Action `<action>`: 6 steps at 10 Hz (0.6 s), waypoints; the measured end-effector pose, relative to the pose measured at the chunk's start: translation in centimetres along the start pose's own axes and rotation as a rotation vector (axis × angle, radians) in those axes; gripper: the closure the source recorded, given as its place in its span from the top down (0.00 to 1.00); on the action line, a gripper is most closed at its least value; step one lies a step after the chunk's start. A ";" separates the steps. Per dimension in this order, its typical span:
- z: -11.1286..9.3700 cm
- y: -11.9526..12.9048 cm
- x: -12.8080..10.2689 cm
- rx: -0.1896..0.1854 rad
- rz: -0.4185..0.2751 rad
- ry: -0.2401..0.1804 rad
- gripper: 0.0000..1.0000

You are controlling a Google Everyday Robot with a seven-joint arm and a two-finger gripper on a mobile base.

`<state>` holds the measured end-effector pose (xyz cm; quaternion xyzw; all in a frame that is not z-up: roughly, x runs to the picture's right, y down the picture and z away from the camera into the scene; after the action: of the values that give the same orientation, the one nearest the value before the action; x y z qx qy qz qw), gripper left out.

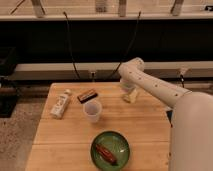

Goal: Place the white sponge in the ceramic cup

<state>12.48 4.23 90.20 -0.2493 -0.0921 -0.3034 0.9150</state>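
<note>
The white sponge (pixel 132 97) is a small cream block at the back right of the wooden table (pixel 65 140). My gripper (pixel 127 88) hangs from the white arm and is right at the sponge, just above and behind it. The arm partly hides it. The ceramic cup (pixel 92 110) stands upright near the table's middle, well to the left of the sponge, and looks empty.
A green plate (pixel 110 150) with a red-brown item on it sits at the front middle. A white printed carton (pixel 61 104) lies at the left. A dark flat bar (pixel 87 95) lies behind the cup. Black cables hang behind the table.
</note>
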 end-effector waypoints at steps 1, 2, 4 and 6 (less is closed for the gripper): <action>-0.4 -0.3 -0.4 0.003 -0.012 0.004 0.80; -0.6 -0.4 -0.6 0.006 -0.020 0.006 0.80; -0.9 -0.3 0.9 0.011 -0.023 0.011 0.80; -0.5 -0.1 2.3 -0.002 -0.007 0.005 0.80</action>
<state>14.25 2.75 90.48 -0.2490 -0.0904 -0.3074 0.9140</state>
